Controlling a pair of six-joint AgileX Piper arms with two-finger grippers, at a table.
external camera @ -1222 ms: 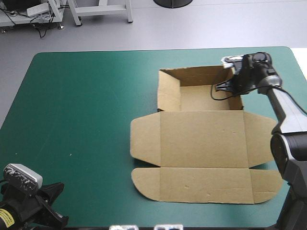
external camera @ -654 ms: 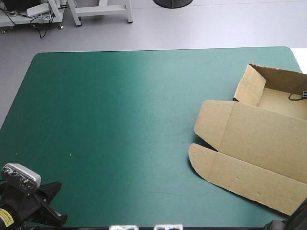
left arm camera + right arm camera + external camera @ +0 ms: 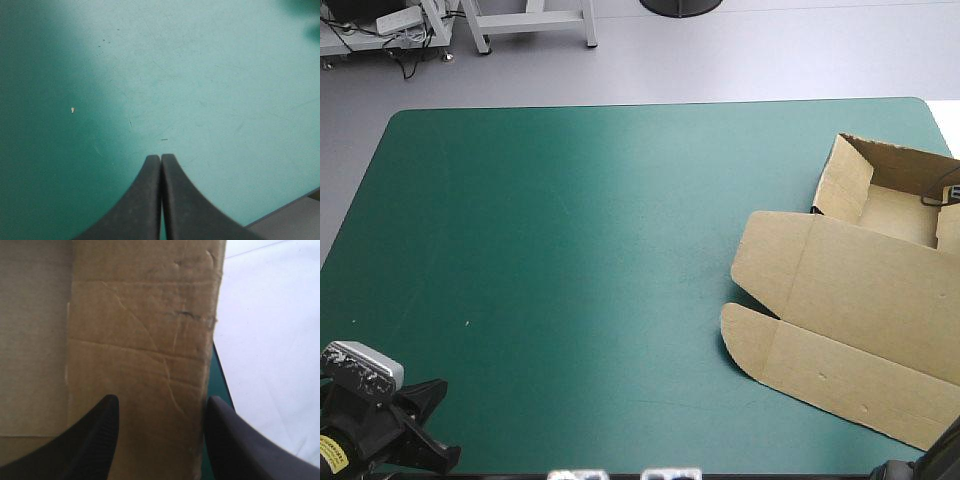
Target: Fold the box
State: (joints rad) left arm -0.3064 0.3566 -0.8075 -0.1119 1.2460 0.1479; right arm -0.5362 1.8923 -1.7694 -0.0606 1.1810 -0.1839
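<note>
The box [image 3: 850, 300] lies wholly on the right gripper's [image 3: 162, 400] side. That gripper is right at it, fingers about half open, with a strip of brown board running straight ahead from between them. On the outer side of that strip, just beside one finger, a sliver of the teal-green table cover [image 3: 570, 250] shows, and then the floor past the table's edge. So this looks like the tray's outer wall (I cannot tell whether the fingers touch it).

The left gripper [image 3: 161, 156] is clenched shut on nothing. Only bare cover lies ahead of it and under it, and the box is well apart from it, across the table toward the other arm. I judge any next fold falls to the right arm; the left would have to cross most of the table.

The box's tray end is nearest the right gripper. Its flat lid stretches away from that gripper toward the table's near side, and the creases run aslant to the table's edges.

Count: one box, one raised tray, one flat lid with two rounded flaps in sight, and two grippers.
</note>
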